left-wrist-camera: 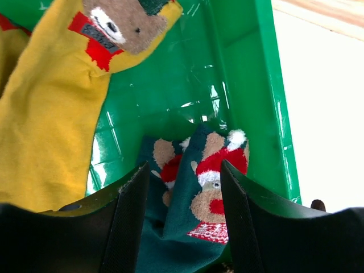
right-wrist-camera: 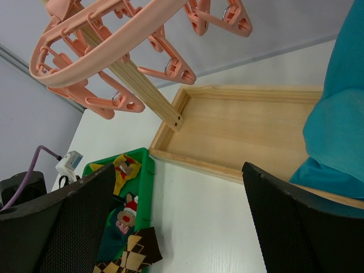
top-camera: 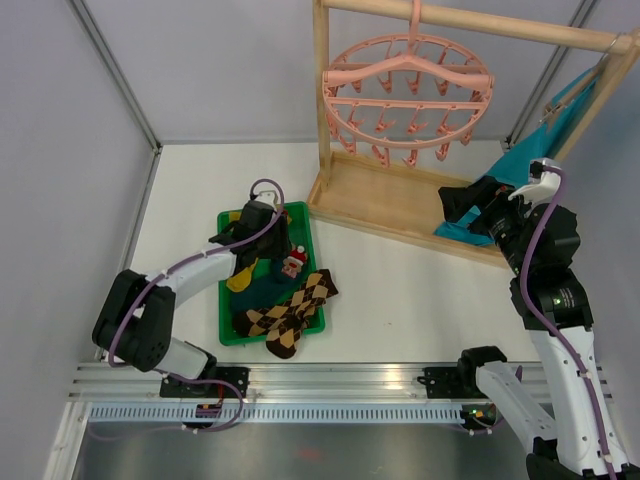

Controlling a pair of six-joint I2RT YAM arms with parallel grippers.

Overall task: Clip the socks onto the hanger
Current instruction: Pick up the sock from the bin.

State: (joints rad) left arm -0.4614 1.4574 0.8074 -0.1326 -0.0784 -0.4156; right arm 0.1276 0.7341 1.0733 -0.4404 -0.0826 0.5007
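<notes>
Fingers (left-wrist-camera: pixel 129 223) of left arm astride teal sock (left-wrist-camera: pixel 181 220)

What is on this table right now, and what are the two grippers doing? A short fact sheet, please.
Hanger: pink round hanger hangs on the wooden rack; no socks clipped.
Socks: teal sock and yellow sock in the green tray; argyle socks spill over its edge.
Left gripper: open, low over the teal sock.
Right gripper: open, empty, by the turquoise cloth.
</notes>
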